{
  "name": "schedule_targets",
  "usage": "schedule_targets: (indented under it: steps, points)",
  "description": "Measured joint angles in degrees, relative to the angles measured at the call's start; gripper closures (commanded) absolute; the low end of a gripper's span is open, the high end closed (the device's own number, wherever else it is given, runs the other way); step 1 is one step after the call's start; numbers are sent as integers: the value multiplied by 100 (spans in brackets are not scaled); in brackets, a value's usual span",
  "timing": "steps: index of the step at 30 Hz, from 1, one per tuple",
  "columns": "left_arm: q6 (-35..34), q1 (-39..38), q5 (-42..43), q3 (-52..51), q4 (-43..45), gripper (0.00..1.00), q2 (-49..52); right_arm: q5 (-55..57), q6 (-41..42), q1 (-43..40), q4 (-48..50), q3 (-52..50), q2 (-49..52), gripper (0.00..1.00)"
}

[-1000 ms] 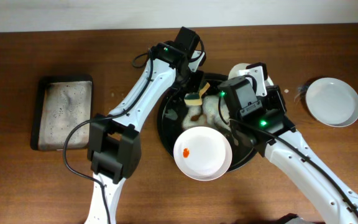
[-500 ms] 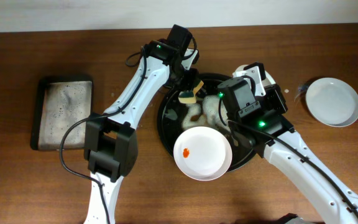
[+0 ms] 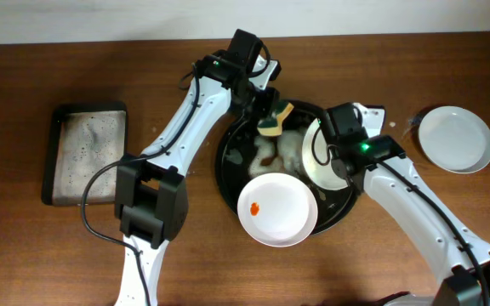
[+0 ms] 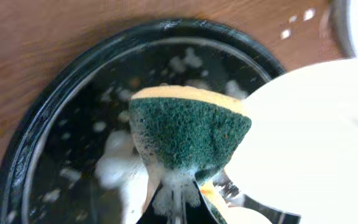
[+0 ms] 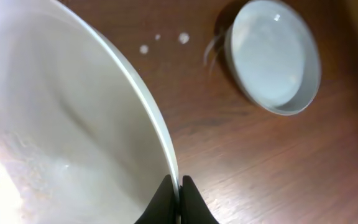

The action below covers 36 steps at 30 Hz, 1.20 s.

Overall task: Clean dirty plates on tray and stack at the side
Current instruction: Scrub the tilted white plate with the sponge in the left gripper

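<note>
Pinching tilted plate point(image 5: 73, 124) in right fingers point(image 5: 165, 200), sponge point(image 4: 188, 134) in left fingers point(image 4: 156, 216)

Overhead top-down; wrist views close, perhaps sharing plate point(image 4: 303, 137)

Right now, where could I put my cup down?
Bare wood lies in front of the sponge tray, left of the left arm, and behind the clean plate. The black tray is crowded: a smeared plate, foam, the sponge in the left gripper, the tilted plate in the right gripper.

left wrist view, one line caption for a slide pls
Soapy green sponge in the left hand over the sudsy black tray, beside a tilted white plate.
</note>
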Motion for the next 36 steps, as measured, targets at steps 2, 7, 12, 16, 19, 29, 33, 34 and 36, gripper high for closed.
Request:
schedule_targets:
  steps: [2,7,12,16,19,29,33,34,36]
  points:
    - [-26,-63,210,0,129,99,0,-127,378,0,-138,0,186,96]
    - [-621,-551,619,-2,334,99,157,-186,616,0,-177,0,299,96]
    - [-1255,-966,844,-37,339,100,605,-186,671,0,-186,0,299,96]
    - [-1720,-990,564,-256,638,100,605,-186,695,0,-186,0,299,96]
    - [-1880,-1001,422,-551,1134,100,686,-184,717,0,-181,0,299,96]
    - [-2170,-946,116,-599,1003,100,839,-118,688,-2,-168,0,299,96]
    - [-2197,-754,-24,-599,970,99,774,-76,684,0,-214,0,299,96]
    - [-2197,-721,-175,-599,970,99,748,-28,656,0,-284,0,299,96]
    - [-2197,-658,-369,-599,957,99,697,15,616,0,-313,0,299,96]
